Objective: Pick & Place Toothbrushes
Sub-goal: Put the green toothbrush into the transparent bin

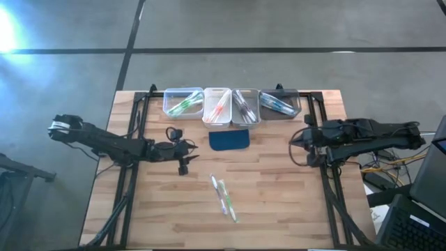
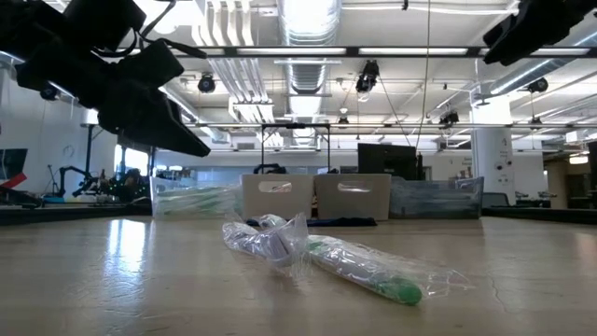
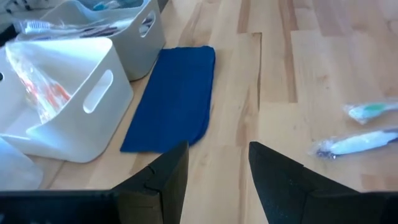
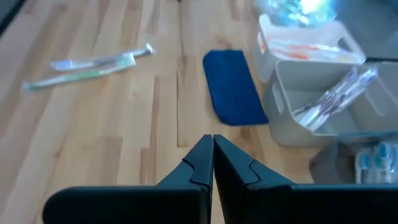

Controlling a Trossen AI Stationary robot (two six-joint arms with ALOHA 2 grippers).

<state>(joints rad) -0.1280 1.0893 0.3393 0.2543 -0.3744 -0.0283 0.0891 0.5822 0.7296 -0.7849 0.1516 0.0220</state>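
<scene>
Over the tabletop's left half, the left gripper (image 1: 182,155) hangs with its jaws apart and nothing in them. Two wrapped toothbrushes (image 1: 224,199) lie close together near the front edge, more in the bins (image 1: 217,116) at the back edge. Their slippery wrap could slide out, or both lift together. By the right edge, the right gripper (image 1: 304,144) moves, pinched closed and empty
</scene>
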